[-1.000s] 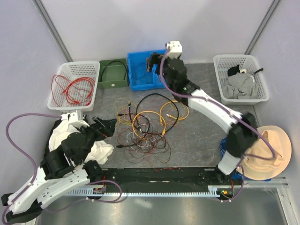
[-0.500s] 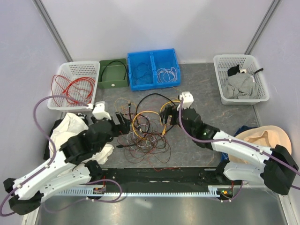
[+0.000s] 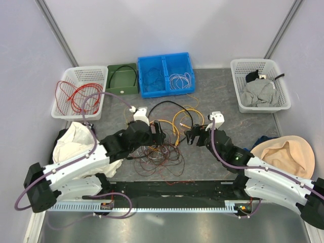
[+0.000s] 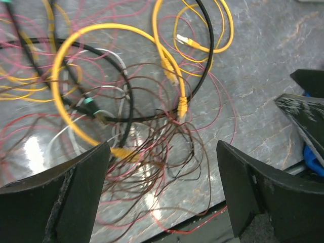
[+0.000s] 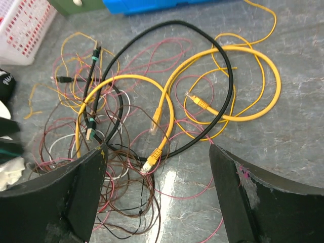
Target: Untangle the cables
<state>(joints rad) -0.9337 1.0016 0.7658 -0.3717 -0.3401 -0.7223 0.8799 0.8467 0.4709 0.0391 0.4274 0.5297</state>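
The cables lie in a tangled heap mid-table: yellow loops, a thick black cable, fine brown and red strands. My left gripper hangs open over the heap's left part; in its wrist view the fingers frame the brown strands, holding nothing. My right gripper hangs open at the heap's right edge; its fingers frame a yellow plug, empty.
At the back stand a white basket with red wires, a green bin with a black cable, and a blue bin with thin wires. A white basket holds cloth. A hat lies right, white cloth left.
The right arm has swung back from the blue bin to the heap's right edge. The left arm has reached from the near left out over the heap. Both grippers are empty.
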